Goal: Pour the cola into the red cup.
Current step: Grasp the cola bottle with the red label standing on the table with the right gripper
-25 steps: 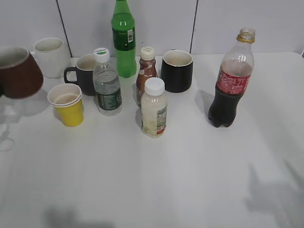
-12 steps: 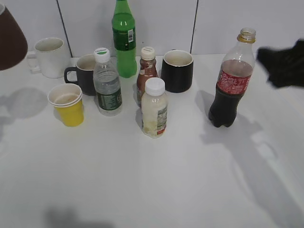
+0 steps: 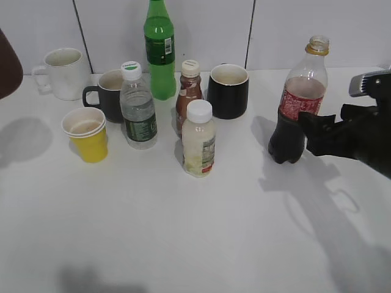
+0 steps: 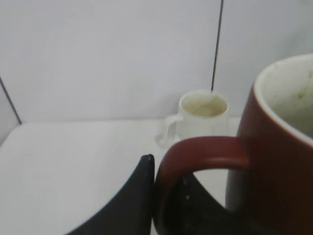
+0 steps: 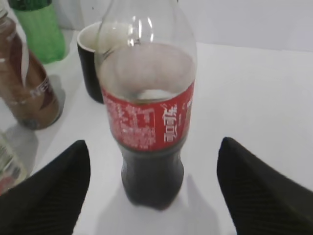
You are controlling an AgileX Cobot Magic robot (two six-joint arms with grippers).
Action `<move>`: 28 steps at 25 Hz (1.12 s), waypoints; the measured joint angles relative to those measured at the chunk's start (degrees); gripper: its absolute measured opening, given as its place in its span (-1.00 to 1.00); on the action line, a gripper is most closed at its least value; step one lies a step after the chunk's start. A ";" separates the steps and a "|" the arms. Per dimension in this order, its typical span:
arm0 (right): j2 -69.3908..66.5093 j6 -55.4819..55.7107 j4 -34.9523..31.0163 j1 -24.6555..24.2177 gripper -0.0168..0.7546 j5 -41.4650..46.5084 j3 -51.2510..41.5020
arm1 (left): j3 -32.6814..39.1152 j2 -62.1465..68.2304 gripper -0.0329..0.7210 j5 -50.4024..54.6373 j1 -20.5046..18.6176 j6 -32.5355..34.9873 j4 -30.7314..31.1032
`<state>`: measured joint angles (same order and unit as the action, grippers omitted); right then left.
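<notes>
Right now the right pincer (image 5: 152, 188) is wide open, and its two black fingers (image 5: 46, 191) look bumpy and rubbery. The cola (image 3: 298, 104) stands between them on the table, not touched on either side. It is a tall see-through plastic bottle with no cap, a yellowish ring on its neck and dark drink in the bottom half. A red label (image 5: 146, 120) goes round its middle with tiny white writing, too small to read.

Beyond the right pincer, past the cola, sits a shiny black mug (image 5: 90, 61). To that side also stand a green plastic bottle (image 5: 39, 27) and a small bottle of brown drink (image 5: 27, 83) with white letters, blurry.

The left pincer (image 4: 164, 193) is closed on the handle of the red cup (image 4: 281, 152), holding it up in the air. The red cup is smooth dark red outside and pale inside, with a round curved handle. Behind the left pincer a white mug (image 4: 198, 117) sits on the table near the wall.

From the outside camera, the red cup (image 3: 9, 64) is at the far left edge, high over its shadow. A yellow paper cup (image 3: 87, 134), a clear water bottle (image 3: 138, 107) and a milky bottle (image 3: 198, 139) with a white cap stand in the middle.

The table (image 3: 183, 232) is plain, smooth and white. The wall (image 3: 201, 24) is pale grey with thin dark lines.
</notes>
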<state>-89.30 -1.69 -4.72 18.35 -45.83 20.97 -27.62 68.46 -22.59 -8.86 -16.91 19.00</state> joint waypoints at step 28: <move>-24.03 -3.25 0.28 0.04 0.30 -8.39 16.20 | 0.00 0.00 -0.76 12.40 6.80 -1.45 -0.05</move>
<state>-113.33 -4.94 -4.43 18.39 -54.23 37.17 -27.62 68.46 -10.19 -2.05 -18.36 18.94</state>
